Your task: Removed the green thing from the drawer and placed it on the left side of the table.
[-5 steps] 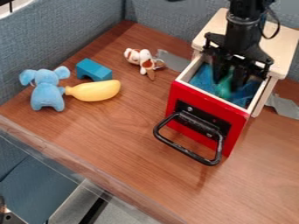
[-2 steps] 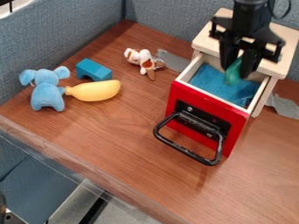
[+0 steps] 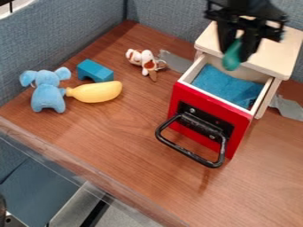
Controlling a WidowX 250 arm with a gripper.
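- The green thing (image 3: 231,57) is between my jaws, which are clamped on it; its rounded lower end pokes out beneath them.
- A second ago my gripper (image 3: 237,51) was down inside the drawer (image 3: 208,102); since then I have risen, and the green thing has come up with me. So I judge the taking-out nearly done, with the carry and the setting down left.
- What I hold is a deep, slightly bluish green, smooth-looking and longer than it is wide, hanging at a tilt. Its upper part is hidden by my jaws, and I cannot tell what it is meant to be.
- Just below my jaws, the drawer is pulled out, blue cloth (image 3: 222,84) lying in it. Its black handle (image 3: 192,153) is farther below, toward the camera.
- Behind my jaws is the pale wooden cabinet top (image 3: 283,49). I should clear the drawer's rim before swinging across, or the hanging end may catch.
- Left of my jaws in the view, and lower, a brown-and-white plush (image 3: 144,60) lies on the table (image 3: 127,142).
- Close together, farther left, are a blue block (image 3: 93,71), a yellow banana-shaped toy (image 3: 98,92) and a blue plush (image 3: 47,93). I would set my load down beside these, without knocking them.
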